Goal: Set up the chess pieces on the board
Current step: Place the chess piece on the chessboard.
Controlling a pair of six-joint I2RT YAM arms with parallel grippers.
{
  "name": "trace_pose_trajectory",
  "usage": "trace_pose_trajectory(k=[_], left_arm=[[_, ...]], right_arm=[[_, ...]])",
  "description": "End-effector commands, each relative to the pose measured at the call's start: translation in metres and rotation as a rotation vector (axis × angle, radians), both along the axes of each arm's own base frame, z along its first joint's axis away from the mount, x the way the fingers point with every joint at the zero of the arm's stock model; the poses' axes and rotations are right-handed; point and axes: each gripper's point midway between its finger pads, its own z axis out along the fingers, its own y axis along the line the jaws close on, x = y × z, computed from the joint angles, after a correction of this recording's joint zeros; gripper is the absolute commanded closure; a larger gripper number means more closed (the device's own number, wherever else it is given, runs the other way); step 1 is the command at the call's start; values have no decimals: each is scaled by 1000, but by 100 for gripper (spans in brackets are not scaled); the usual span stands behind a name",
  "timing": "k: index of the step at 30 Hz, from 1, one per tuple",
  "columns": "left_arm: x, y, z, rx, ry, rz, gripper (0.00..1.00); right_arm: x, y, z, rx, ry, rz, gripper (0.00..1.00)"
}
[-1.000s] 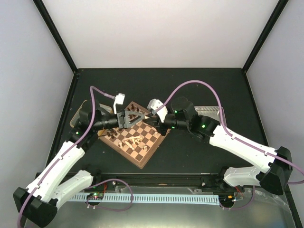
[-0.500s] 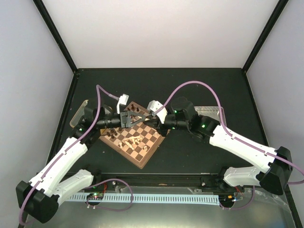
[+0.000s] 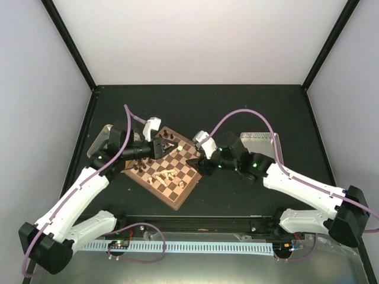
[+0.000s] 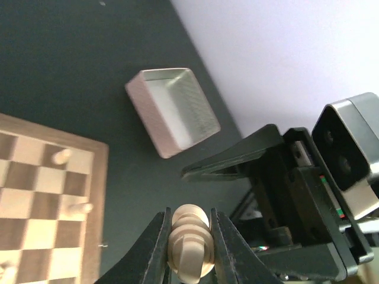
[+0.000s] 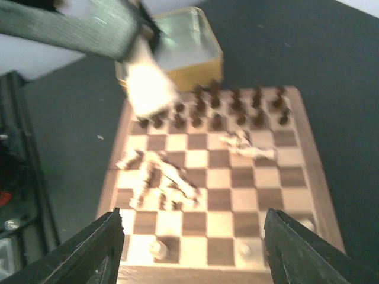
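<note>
**Operator:** Report the left hand.

**Technician:** The left hand (image 4: 189,212) is closed on one pale chess piece (image 4: 189,244). Both fingers (image 4: 153,254) press against the sides of the piece, and its rounded top shows between them. In the overhead view this hand is held above the far-left edge of the board (image 3: 182,184).

**Operator:** Report the right hand.

**Technician:** The right hand (image 5: 194,216) is spread wide and holds nothing. Its wrist view looks down between the two fingers onto the board. In the overhead view it sits at the right corner of the board.

**Operator:** Where is the board?

**Technician:** It lies on the dark tabletop (image 3: 237,106), turned so that one corner faces the arm bases. A gold tray (image 5: 172,74) stands just beyond its far-left side. A silver tray (image 4: 148,118) lies on the tabletop to the right, apart from the board.

**Operator:** Where are the pieces?

**Technician:** The dark pieces (image 5: 216,109) are in two rows along the side nearest the gold tray. That view is blurred, so individual types cannot be told. Most of the pale pieces lie tipped over in a loose cluster (image 5: 160,177) on the middle squares, with a smaller group (image 5: 249,147) near it. Two upright pale pieces (image 5: 157,248) stand in the row nearest the right hand.
</note>
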Motion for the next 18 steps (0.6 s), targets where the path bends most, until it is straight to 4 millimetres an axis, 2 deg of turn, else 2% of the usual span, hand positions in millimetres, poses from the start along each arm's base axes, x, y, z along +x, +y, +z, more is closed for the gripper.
trace_pose_trajectory(k=[1, 5, 11, 15, 18], left_arm=[[16, 13, -24, 233, -71, 114, 99], [17, 0, -49, 382, -99, 121, 98], [12, -35, -88, 551, -144, 57, 98], [11, -52, -115, 624, -147, 16, 98], [11, -61, -138, 663, -119, -14, 98]], right_arm=[[29, -40, -9, 26, 34, -338, 34], [53, -91, -27, 31, 88, -705, 33], [56, -149, -61, 59, 218, -1065, 33], [51, -169, -72, 90, 248, -1155, 33], [49, -177, -71, 116, 246, -1177, 33]])
